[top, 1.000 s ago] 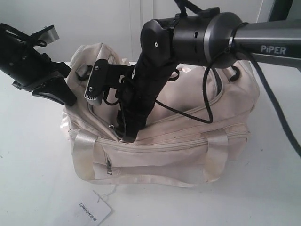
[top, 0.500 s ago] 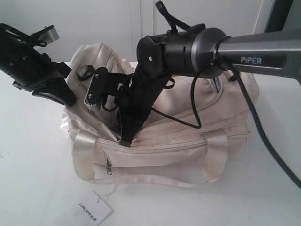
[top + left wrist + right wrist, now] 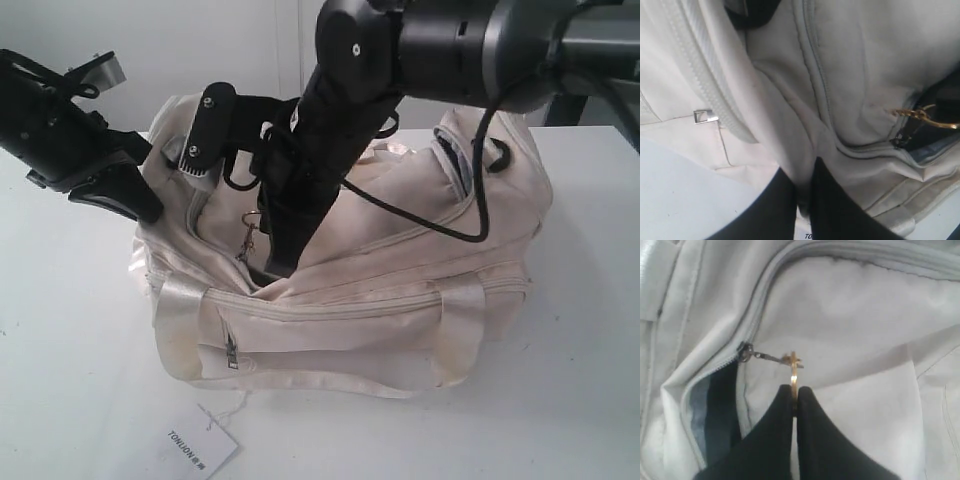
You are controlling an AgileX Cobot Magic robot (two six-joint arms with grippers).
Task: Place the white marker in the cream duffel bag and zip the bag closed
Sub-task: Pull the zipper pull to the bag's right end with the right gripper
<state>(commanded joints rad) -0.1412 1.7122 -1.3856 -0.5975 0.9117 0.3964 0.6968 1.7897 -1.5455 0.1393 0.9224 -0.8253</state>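
The right arm has risen; its right gripper (image 3: 794,390) is now pinched shut on the gold keychain (image 3: 792,361). Nearest lies a paper tag (image 3: 200,450), then the cream duffel bag (image 3: 400,300) on the white table (image 3: 70,380). The left gripper (image 3: 801,180) is clamped tight on the bag's end fabric.

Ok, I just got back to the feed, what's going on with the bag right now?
The right gripper is shut on the gold keychain hooked to the zipper slider of the cream duffel bag. The left gripper pinches a fold of the bag's fabric at its end. Beside the slider a dark gap shows that the top zip is not yet closed. The white marker is not in view.
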